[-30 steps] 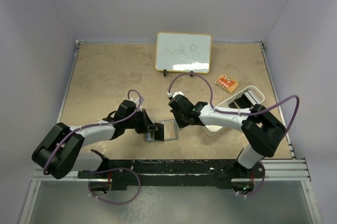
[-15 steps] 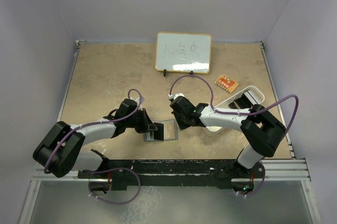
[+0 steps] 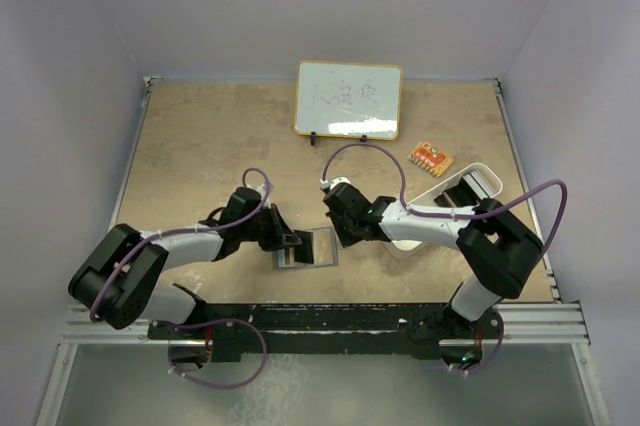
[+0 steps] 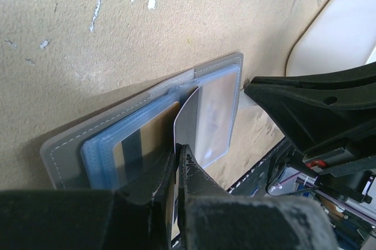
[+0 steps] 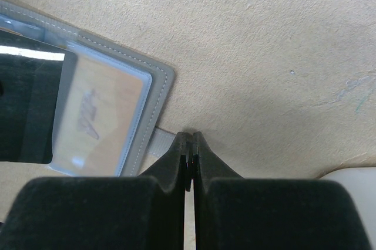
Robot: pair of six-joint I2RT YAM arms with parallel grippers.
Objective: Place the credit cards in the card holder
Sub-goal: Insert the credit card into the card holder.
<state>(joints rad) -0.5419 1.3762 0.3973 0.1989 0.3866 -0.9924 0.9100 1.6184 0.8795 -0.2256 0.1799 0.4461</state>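
Observation:
The grey card holder lies open on the table between both arms, its clear sleeves up. An orange-gold card with a dark stripe sits in the blue-tinted sleeves on the holder. My left gripper is shut on a black credit card held on edge, its far end at the sleeve opening in the holder's middle. My right gripper is shut, tips pressed down at the pale strap beside the holder's edge. In the top view the left gripper and right gripper flank the holder.
A white oblong tray lies under my right forearm at the right. A small orange patterned card lies behind it. A whiteboard stands at the back. The black rail runs along the near edge.
My left arm has crept slightly right toward the holder with the card. The right gripper has stayed at the holder's edge.

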